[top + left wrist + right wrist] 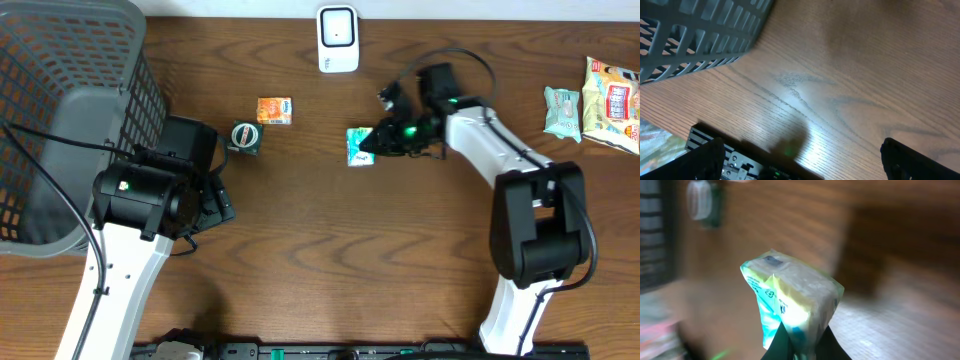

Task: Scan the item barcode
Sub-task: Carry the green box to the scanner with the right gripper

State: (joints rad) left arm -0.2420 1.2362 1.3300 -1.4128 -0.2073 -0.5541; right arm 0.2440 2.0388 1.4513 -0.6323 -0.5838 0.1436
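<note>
— While the right gripper (378,140) is clenched like that, what has it got?
— A small teal and white packet (360,146). In the right wrist view its lower end is pinched between the dark fingertips (776,350) and its crinkled upper end stands up away from them.
— Where is that on the table (330,250)?
— Towards the far side, roughly in the middle. It sits on the near side of the white scanner (338,38), clearly apart from it. I cannot tell whether the packet touches the wood.
— Any barcode showing?
— There is small print on the packet's side, but it is too blurred to read.
— And the left gripper (800,160)?
— Its fingers are spread wide with nothing between them, only bare wood below. It is just beside the grey basket (60,90).
— Anything else lying about?
— An orange packet (274,110) and a square green box (245,137) lie between the basket and the held packet. Two snack bags (562,110) are at the right edge
</note>
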